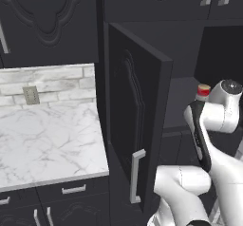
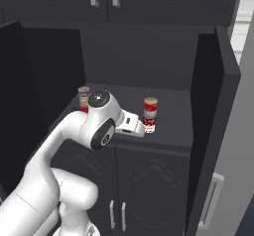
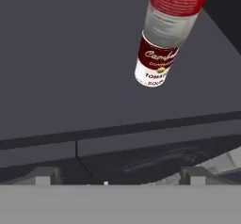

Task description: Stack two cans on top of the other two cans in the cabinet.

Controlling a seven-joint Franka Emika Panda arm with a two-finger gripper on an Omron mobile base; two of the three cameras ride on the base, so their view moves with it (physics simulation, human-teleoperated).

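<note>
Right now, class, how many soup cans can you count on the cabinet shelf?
3: an upper can stacked on a lower can toward the shelf's right, and a third can at the left, behind the arm. The arm may hide another.

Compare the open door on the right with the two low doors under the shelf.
The open door is tall; the low doors are short. The open door stands swung out; the low doors are shut. All are matte black.
</note>
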